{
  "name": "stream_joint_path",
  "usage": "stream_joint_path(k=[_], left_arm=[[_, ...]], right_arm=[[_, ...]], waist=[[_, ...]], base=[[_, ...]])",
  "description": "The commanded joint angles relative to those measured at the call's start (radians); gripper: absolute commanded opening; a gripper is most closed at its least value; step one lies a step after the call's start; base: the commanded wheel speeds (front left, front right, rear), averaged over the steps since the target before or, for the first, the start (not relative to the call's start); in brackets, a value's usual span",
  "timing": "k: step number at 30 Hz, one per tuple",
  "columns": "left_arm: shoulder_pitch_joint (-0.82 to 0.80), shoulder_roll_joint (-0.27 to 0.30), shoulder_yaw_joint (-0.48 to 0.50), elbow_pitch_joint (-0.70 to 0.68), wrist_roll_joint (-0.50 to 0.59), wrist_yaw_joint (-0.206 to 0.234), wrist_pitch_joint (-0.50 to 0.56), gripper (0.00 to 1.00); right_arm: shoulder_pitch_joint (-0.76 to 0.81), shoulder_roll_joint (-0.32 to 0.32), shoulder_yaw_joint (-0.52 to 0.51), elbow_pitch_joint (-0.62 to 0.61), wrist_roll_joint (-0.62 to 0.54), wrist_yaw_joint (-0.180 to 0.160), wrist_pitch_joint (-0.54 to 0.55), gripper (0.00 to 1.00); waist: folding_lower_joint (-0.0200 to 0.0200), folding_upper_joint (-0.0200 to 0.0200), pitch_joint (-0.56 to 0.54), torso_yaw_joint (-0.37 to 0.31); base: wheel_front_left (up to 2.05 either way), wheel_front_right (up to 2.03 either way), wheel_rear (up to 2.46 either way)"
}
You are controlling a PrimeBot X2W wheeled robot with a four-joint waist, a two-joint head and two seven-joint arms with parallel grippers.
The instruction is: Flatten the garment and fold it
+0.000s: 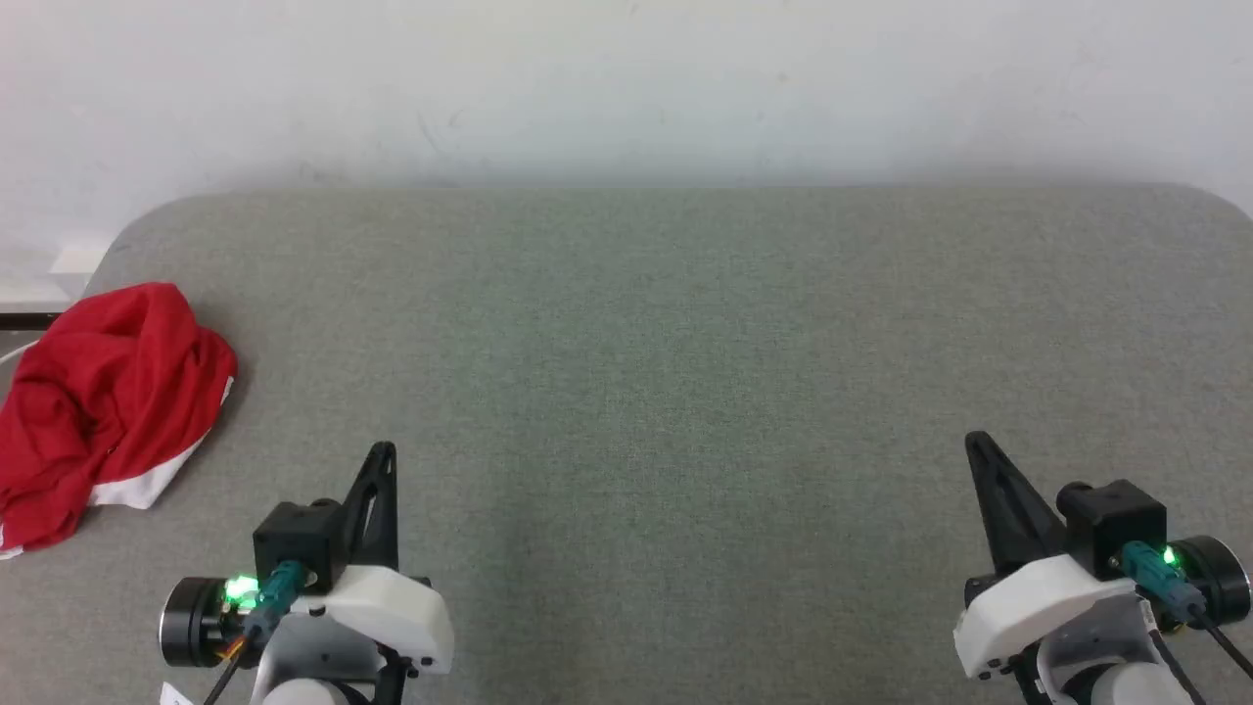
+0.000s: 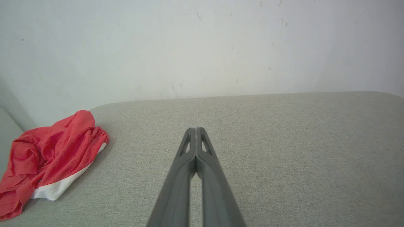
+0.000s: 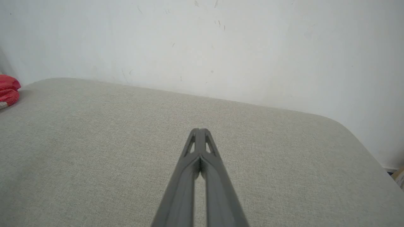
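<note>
Broadly, a pale, scuffed wall (image 1: 626, 88) stands behind a grey cloth-covered table (image 1: 685, 343) with rounded far corners. Most of the tabletop lies bare from its far edge to its near edge.

The garment (image 1: 98, 401), red with a white band showing along its lower side, sits bunched in a crumpled heap at the table's left edge, a little nearer than the far left corner. Whether part of it hangs over that edge I cannot tell. It is not spread flat and not folded.

The left gripper (image 1: 385, 452) is above the near edge toward the left, near the garment but apart from it. Its two dark fingers are pressed together at the tips and hold nothing. The right gripper (image 1: 975, 443) is above the near edge toward the right, well apart from the garment, its fingers likewise pressed together and empty.
</note>
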Motion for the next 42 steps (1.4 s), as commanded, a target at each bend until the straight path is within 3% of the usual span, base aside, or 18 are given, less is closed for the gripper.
stream_joint_path(k=[1,29,30,42], left_arm=[[0.006,-0.002,0.004,-0.005,0.006,0.006,0.0,0.0],[0.006,-0.002,0.004,-0.005,0.006,0.006,0.0,0.0],[0.0,0.0,0.0,0.0,0.0,0.0,0.0,1.0],[-0.012,0.0,-0.017,0.018,-0.012,0.011,-0.021,1.0]], right_arm=[[-0.015,0.003,0.0,-0.006,-0.007,-0.002,0.0,0.0],[-0.015,0.003,0.0,-0.006,-0.007,-0.002,0.0,0.0],[0.0,0.0,0.0,0.0,0.0,0.0,0.0,1.0],[-0.001,0.0,-0.007,0.007,0.008,0.0,-0.019,1.0]], waist=[[0.0,-0.0001,0.0,0.0],[0.0,-0.0001,0.0,0.0],[0.0,-0.0001,0.0,0.0],[0.0,-0.0001,0.002,0.014]], base=[[0.0,0.0,0.0],[0.0,0.0,0.0],[0.0,0.0,0.0],[0.0,0.0,0.0]])
